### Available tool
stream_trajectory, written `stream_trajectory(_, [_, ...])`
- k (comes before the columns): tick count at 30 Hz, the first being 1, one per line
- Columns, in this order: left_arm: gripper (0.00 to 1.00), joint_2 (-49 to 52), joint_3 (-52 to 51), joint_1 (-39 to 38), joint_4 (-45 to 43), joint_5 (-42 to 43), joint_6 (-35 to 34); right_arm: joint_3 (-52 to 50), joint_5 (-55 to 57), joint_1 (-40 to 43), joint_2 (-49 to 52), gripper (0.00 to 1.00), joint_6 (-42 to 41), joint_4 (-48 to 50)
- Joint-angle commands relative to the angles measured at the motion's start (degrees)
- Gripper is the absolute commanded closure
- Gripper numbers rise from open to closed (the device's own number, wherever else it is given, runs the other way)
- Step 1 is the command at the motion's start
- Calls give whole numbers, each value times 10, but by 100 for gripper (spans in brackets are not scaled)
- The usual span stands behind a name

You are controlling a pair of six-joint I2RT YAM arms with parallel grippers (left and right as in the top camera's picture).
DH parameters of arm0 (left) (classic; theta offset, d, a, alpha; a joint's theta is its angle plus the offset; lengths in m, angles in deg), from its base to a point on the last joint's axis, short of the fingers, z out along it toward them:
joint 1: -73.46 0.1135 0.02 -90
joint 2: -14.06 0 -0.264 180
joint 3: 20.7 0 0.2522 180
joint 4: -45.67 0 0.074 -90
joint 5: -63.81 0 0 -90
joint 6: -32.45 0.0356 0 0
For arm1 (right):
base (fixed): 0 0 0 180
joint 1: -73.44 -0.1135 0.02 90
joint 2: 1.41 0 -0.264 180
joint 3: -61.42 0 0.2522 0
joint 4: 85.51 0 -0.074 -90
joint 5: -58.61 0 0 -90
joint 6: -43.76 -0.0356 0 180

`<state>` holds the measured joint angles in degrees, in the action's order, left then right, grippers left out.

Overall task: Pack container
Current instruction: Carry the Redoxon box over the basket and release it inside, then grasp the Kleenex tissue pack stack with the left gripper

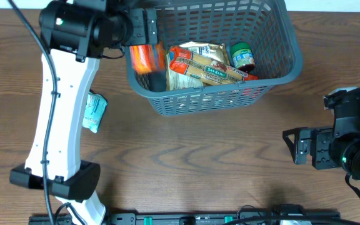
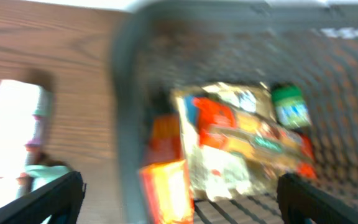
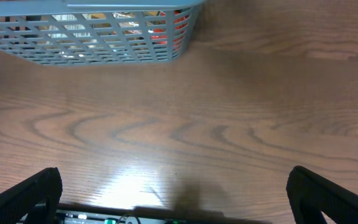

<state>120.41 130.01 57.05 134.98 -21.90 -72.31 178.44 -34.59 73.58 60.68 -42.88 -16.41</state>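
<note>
The dark grey lattice basket point(image 1: 284, 39) stands at the back centre of the table. In it lie an orange box point(image 1: 146, 60), blurred, against the left wall, a tan and orange pasta packet point(image 1: 208, 67) and a green-lidded jar point(image 1: 242, 55). My left gripper point(image 1: 144, 28) is open over the basket's left end. In the left wrist view its fingers point(image 2: 179, 196) are spread wide, with the orange box point(image 2: 166, 186) below them inside the basket point(image 2: 126, 93). My right gripper point(image 1: 294, 147) is open and empty over bare table at the right point(image 3: 176, 186).
A teal and white packet point(image 1: 94, 111) lies on the wooden table left of the basket, beside my left arm's white link point(image 1: 58, 119). The basket's front wall point(image 3: 92, 37) shows at the top of the right wrist view.
</note>
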Motion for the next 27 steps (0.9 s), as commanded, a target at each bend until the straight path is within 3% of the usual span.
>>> stream_trajectory(1, [1,-56,12,0,-6,-132,-16,2,1,2,-3,1,-5,-1])
stream_trajectory(9, [1,-113,12,65,2,-173,-19,2,1,2,-3,1,-5,-1])
stream_trajectory(18, [1,-48,-56,221,4,-134,-18,2,1,2,-3,1,-5,-1])
stream_trajectory(23, [2,24,-79,256,1,-67,72,2,1,2,-3,1,-5,-1])
stream_trajectory(27, [1,89,-82,264,-6,-64,127,2,0,2,-3,1,-5,-1])
